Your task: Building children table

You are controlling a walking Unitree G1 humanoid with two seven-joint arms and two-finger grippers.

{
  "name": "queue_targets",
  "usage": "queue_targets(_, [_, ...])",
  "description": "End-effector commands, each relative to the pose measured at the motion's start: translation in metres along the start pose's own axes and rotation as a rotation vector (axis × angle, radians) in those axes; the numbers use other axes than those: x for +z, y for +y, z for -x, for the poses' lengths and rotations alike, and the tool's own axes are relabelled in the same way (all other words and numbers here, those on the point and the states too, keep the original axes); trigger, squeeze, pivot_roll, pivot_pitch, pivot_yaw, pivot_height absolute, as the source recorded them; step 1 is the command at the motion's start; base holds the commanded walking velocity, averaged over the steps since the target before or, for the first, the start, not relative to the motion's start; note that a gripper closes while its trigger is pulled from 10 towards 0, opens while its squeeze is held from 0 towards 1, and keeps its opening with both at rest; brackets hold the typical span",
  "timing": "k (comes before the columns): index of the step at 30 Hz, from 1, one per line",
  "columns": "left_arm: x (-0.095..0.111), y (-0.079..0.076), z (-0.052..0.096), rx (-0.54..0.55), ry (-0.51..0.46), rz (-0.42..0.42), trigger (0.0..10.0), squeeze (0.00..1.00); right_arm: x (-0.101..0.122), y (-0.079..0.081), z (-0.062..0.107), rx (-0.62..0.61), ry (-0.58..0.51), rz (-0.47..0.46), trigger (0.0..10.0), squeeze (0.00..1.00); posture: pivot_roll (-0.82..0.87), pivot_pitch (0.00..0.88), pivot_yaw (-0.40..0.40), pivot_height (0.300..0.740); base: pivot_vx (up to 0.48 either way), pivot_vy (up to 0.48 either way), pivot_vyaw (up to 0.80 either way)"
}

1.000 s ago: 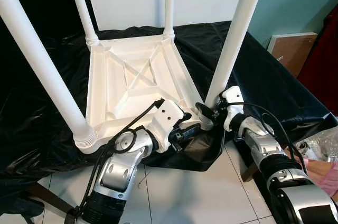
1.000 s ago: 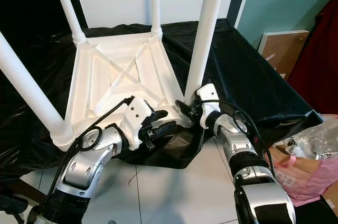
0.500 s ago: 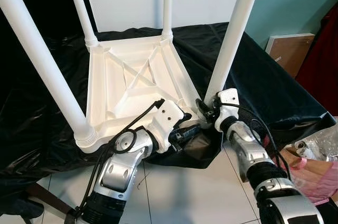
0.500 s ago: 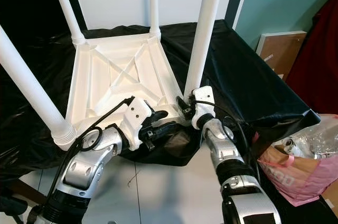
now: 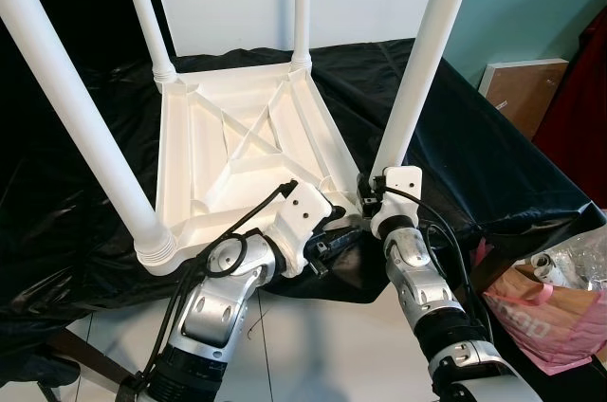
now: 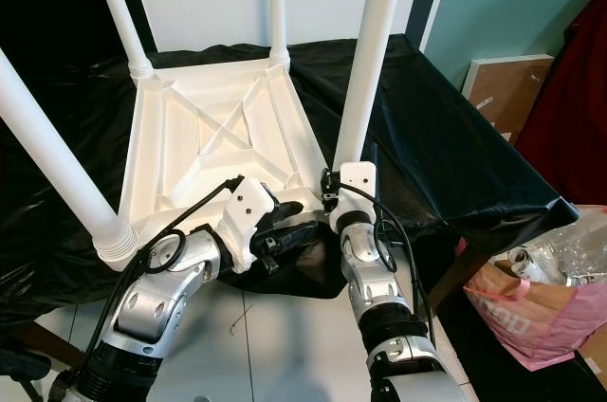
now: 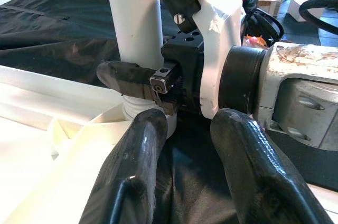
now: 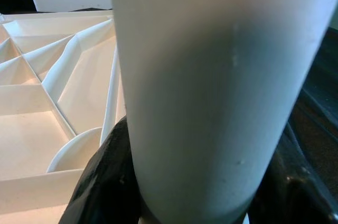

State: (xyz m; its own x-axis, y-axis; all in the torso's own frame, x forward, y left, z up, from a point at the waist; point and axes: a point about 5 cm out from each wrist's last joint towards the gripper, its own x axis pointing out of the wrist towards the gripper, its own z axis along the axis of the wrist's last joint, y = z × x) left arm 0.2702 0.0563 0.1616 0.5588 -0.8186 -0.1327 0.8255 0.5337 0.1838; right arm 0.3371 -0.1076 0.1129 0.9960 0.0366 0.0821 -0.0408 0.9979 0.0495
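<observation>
Table (image 5: 237, 137) upside down (legs up); right hand (image 6: 334, 186) grips leg (image 6: 365, 80).

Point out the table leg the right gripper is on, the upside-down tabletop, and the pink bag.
table leg (image 5: 417, 70), left eye view, middle of its shaft
tabletop (image 5: 251, 132), left eye view, ribbed underside at the cross brace
pink bag (image 6: 531, 312), right eye view, its front face

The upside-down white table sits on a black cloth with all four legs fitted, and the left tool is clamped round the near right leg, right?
Not quite: the right tool clamps that near right leg, as the right wrist view shows. The left tool sits at the table edge beside it, open. The black cloth and four fitted legs are correct.
</observation>
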Motion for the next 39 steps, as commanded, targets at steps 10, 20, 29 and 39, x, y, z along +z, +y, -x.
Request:
queue_targets(10, [0.002, 0.002, 0.003, 0.072, 0.003, -0.007, 10.0, 0.00, -0.014, -0.006, 0.007, -0.067, 0.075, -0.001, 10.0, 0.00, 0.05, 0.028, -0.030, 0.740, 0.000, 0.000, 0.00])
queue_targets(20, [0.001, 0.002, 0.001, 0.085, 0.000, -0.004, 10.0, 0.00, -0.008, -0.015, 0.008, -0.058, 0.042, 0.040, 10.0, 0.00, 0.02, 0.031, -0.030, 0.740, 0.000, 0.000, 0.00])
queue_targets(29, [0.002, 0.001, -0.001, 0.070, -0.002, -0.001, 10.0, 0.00, -0.001, -0.025, 0.008, -0.022, 0.003, 0.045, 10.0, 1.00, 0.00, 0.042, -0.020, 0.740, 0.000, 0.000, 0.00])
queue_targets(39, [0.001, -0.002, -0.002, 0.048, 0.004, 0.001, 10.0, 0.00, 0.004, -0.034, 0.017, 0.272, -0.020, 0.029, 10.0, 0.32, 0.00, 0.043, -0.006, 0.740, 0.000, 0.000, 0.00])
